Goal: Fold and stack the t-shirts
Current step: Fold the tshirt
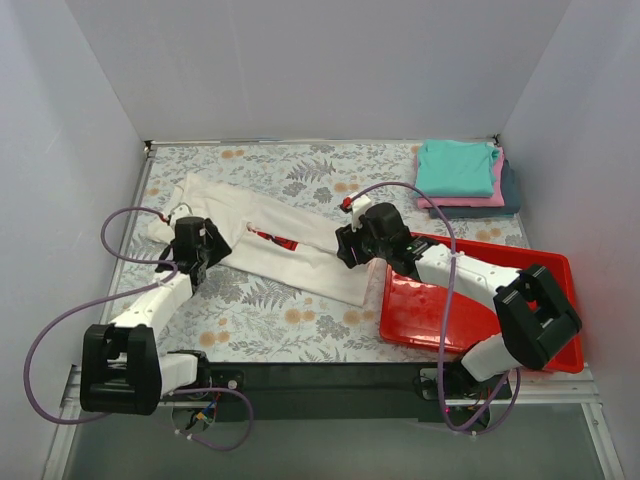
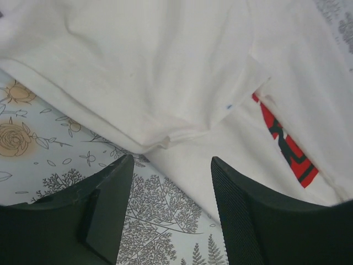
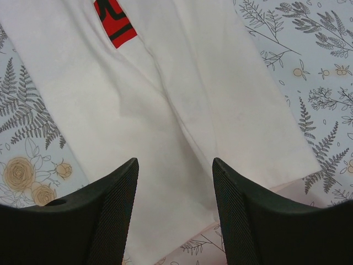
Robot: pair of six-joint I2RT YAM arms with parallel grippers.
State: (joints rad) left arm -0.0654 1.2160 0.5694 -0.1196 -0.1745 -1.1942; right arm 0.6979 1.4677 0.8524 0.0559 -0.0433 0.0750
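**Both grippers over the white shirt.** The left gripper (image 2: 172, 165) stood wide open with nothing between its fingers (image 2: 113, 193). It was poised over the near edge of the white shirt (image 2: 138, 66), where a folded-over flap met the floral table (image 2: 33, 143). The wrist view did not show whether the fingertips touched cloth. The right gripper (image 3: 175, 165) was open about as wide and also held nothing. Its fingers (image 3: 110, 204) straddled a lengthwise fold of the shirt (image 3: 165, 99) near its right end, and contact there could not be judged either.

In the top view the shirt (image 1: 240, 215) lay folded into a long band. It ran diagonally from far left to near right, between the left gripper (image 1: 190, 245) and the right gripper (image 1: 355, 245). Its red logo (image 1: 275, 238) showed only as a sliver, partly covered by the folds, and the logo was cut off in both wrist views (image 2: 284, 143) (image 3: 115, 19).

The red tray (image 1: 420, 310) sat at near right. The right arm crossed above it and hid part of its floor. The shirt's end stopped just short of the tray's left rim.

At the far right corner a folded stack lay well apart, with the teal shirt (image 1: 455, 165) on the pink shirt (image 1: 480, 200) on the dark shirt (image 1: 512, 195).
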